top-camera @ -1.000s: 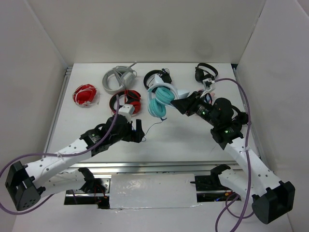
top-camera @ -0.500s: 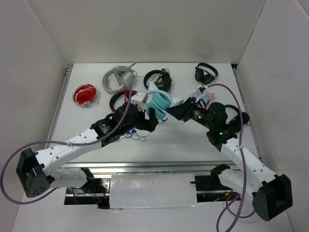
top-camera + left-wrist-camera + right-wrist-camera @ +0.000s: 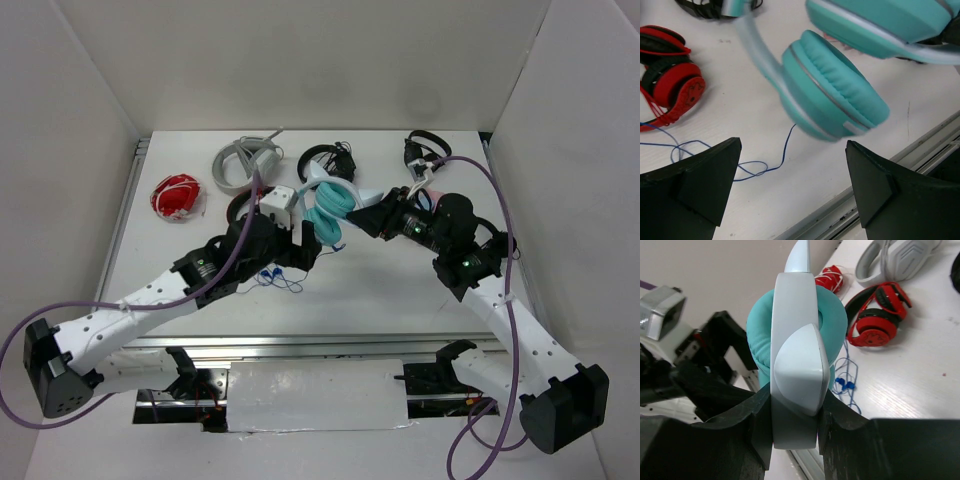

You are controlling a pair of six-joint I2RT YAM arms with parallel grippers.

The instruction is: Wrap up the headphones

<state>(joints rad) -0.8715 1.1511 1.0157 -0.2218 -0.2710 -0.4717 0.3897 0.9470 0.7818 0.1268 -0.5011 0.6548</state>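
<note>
The teal headphones hang tilted above the table at centre, and my right gripper is shut on their white band. In the right wrist view the jaws clamp that band from both sides, with a teal cup behind it. My left gripper stands wide open just left of and below the lower cup, apart from it, with nothing between its fingers. The thin blue cable trails loose from the cup onto the table.
Red-and-black headphones lie just behind my left arm. Grey-white headphones, a red bundle and two black headphones sit along the back. The metal rail of the table's near edge runs under my left gripper.
My left arm has reached forward and to the right, up to the teal headphones. The right gripper has kept its hold and shifted the headphones slightly.
</note>
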